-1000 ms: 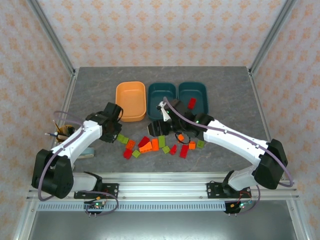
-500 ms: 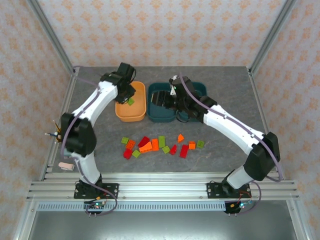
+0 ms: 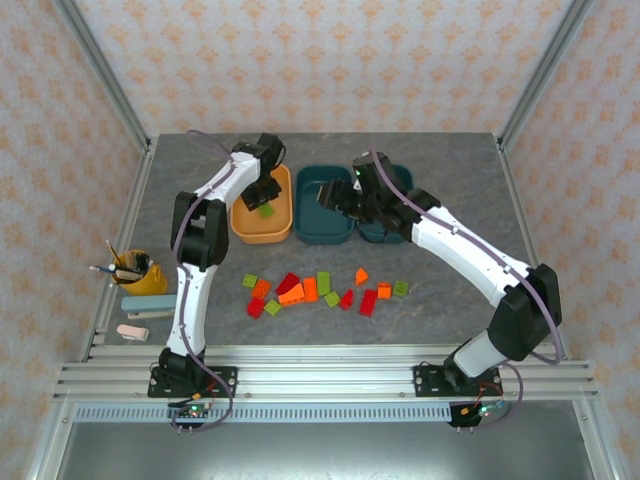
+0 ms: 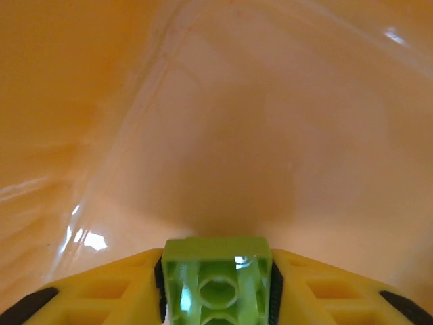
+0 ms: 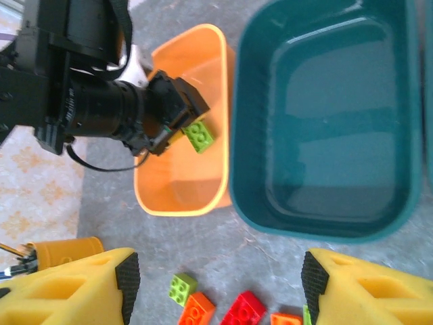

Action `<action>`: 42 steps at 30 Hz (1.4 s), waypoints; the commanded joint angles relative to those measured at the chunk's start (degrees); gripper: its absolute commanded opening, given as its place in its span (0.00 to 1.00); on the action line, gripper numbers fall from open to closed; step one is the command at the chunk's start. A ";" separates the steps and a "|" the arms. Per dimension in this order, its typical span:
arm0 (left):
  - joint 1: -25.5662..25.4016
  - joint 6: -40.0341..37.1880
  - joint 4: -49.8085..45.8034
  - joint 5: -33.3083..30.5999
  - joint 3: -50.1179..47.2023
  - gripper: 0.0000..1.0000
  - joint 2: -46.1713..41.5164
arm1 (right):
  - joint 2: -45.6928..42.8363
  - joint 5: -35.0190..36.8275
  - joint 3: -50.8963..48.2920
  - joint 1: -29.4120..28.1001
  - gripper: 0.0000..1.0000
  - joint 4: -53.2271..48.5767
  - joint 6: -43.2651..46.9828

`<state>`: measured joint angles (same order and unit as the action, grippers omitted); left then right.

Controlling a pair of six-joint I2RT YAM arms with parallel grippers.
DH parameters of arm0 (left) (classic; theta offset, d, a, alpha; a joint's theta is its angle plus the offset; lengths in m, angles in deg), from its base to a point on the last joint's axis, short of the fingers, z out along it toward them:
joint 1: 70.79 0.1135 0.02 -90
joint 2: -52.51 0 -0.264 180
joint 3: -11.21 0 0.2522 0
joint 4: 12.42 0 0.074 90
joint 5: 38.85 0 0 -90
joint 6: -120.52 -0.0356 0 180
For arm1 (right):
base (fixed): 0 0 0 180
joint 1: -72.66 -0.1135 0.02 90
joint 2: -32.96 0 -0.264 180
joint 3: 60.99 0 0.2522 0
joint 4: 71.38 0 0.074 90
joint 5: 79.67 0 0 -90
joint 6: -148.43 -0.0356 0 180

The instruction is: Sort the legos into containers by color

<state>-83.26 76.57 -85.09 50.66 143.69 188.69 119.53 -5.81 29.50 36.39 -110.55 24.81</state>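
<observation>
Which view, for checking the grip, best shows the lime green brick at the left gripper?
Left wrist: the lime green brick sits close up between the yellow fingers, its hollow underside clear. Right wrist shows it small at the left gripper tip over the orange tub; top external, a green speck.

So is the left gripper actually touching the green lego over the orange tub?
Touching. The left wrist view shows the green lego wedged in the left gripper, flush against both fingers with no gap.
</observation>
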 commanded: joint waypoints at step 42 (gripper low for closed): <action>-18.98 2.75 15.26 8.32 -57.90 0.84 -67.28 | 23.29 2.43 -1.59 -0.03 0.56 -26.98 27.14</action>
<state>-102.19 78.49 -70.04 59.97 86.51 122.28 142.26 -3.61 26.62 36.45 -137.39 51.12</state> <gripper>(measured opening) 0.837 0.566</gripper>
